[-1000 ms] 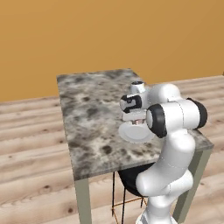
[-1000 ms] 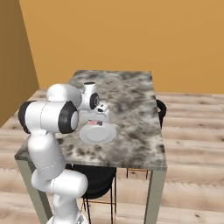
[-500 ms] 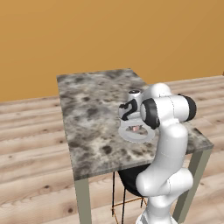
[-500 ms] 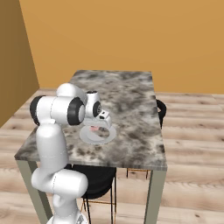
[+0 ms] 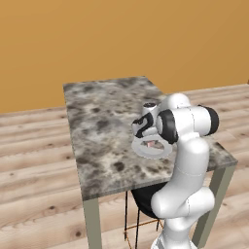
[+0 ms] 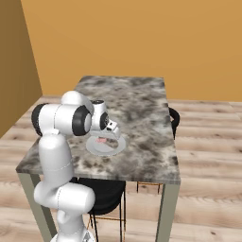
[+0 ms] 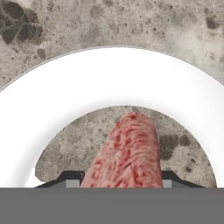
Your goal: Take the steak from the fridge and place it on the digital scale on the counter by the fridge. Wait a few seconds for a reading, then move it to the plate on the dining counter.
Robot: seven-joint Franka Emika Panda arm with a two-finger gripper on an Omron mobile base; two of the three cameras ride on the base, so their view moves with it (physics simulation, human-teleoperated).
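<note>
Reddish-pink and marbled, the steak sits between the two dark fingertips at the bottom of the hand view, and the jaws are pinching it from both sides. It points away from the camera, over the middle of the plate. The white rim of the plate curves around it, and the speckled stone shows in the middle of the plate. Whether the steak already touches the plate or hangs just above it, I cannot tell.

In the left base view the gripper is low over the plate, and a small pink piece of the steak shows just under the hand. The plate lies on the dining counter, about midway between its long edges and toward the near end. The white arm bends over the near short edge from below.

In the right base view the gripper is also down at the plate, with the steak as a thin pink spot inside the rim. Here the plate is about midway across the dining counter. A dark stool stands under the counter at the near end. The floor is pale wood and the wall behind is orange.
</note>
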